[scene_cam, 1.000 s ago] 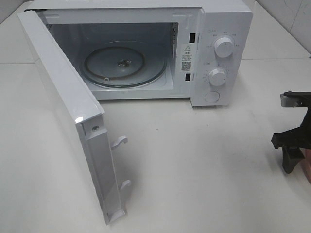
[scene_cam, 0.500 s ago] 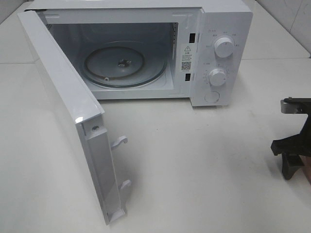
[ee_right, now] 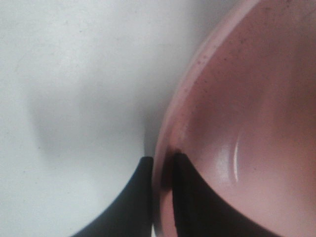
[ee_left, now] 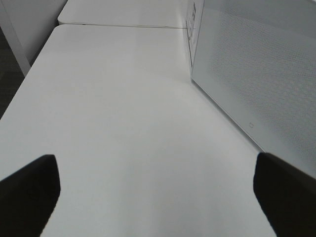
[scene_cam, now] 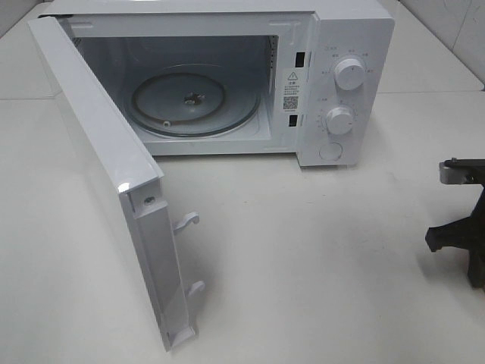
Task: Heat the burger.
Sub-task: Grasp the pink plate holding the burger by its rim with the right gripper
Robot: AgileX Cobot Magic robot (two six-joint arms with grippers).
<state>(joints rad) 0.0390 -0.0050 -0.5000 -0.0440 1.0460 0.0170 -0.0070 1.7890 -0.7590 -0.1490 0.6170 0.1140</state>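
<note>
Gripping the rim of the pink plate [ee_right: 247, 123], the right claw [ee_right: 163, 165] is shown clenched, one finger on each side. The left claw [ee_left: 155, 170] is held wide open above the white surface [ee_left: 123, 98], near the open-doored microwave [scene_cam: 348, 30]. The burger's place cannot be told.

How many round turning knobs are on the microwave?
2. The upper knob is near the top of the microwave front, right of the opening; the lower knob sits just below it. None seem hidden.
</note>
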